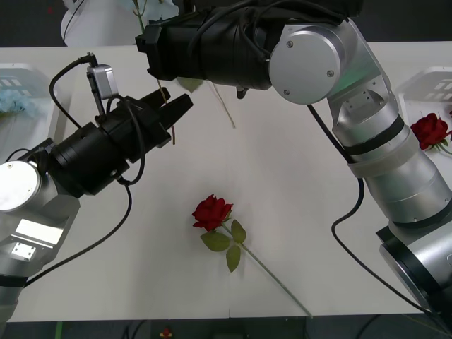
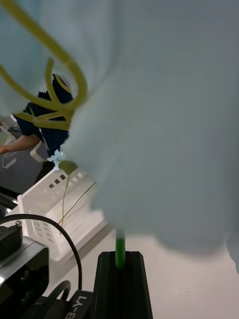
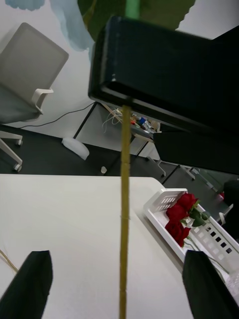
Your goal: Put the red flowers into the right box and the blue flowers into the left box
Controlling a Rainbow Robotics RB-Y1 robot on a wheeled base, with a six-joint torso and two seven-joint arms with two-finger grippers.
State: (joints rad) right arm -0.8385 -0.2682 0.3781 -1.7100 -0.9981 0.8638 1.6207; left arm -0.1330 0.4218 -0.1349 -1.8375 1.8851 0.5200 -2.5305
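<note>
The right gripper [image 2: 121, 279] is clamped on the green stem of a blue flower [image 2: 164, 124], held high at the top centre of the front view. The stem [image 3: 124, 209] hangs straight down, its long axis near vertical, between the left gripper's [image 1: 171, 113] spread fingers [image 3: 27, 284] — a handover seems to be in hand. The left arm reaches up from the lower left, wrist tilted toward the stem, jaws apart and holding nothing. The left box [image 1: 21, 85], already with blue blooms, sits at the upper left edge — nearer the left arm. One red rose [image 1: 212, 212] lies at lower centre on the table [image 1: 296, 176]; others rest in the right box [image 1: 424, 92].
</note>
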